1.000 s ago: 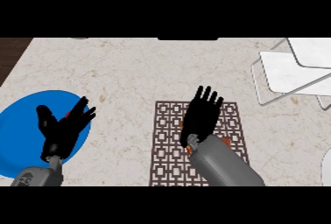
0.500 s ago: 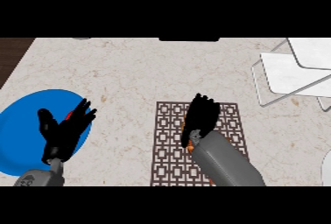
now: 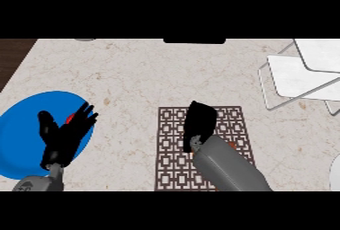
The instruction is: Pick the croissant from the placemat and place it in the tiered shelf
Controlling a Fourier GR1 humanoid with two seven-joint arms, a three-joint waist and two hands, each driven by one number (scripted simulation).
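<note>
Peeking beside right hand (image 3: pixel 199 123) — croissant (image 3: pixel 230 145) on placemat (image 3: pixel 172 166).

Speckled, stone-like matt counter (image 3: pixel 133 76), brown lattice-patterned placemat (image 3: pixel 234 121), smooth blue plate (image 3: pixel 20 134), white tiered shelf (image 3: pixel 299 81) with thin metal-looking frame

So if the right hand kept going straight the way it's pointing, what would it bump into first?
The right hand points up the view along the brown placemat. Beyond the mat's far edge bare marble counter shows, then a black object at the top of the view; the way looks free up to that object, though height is unclear.
</note>
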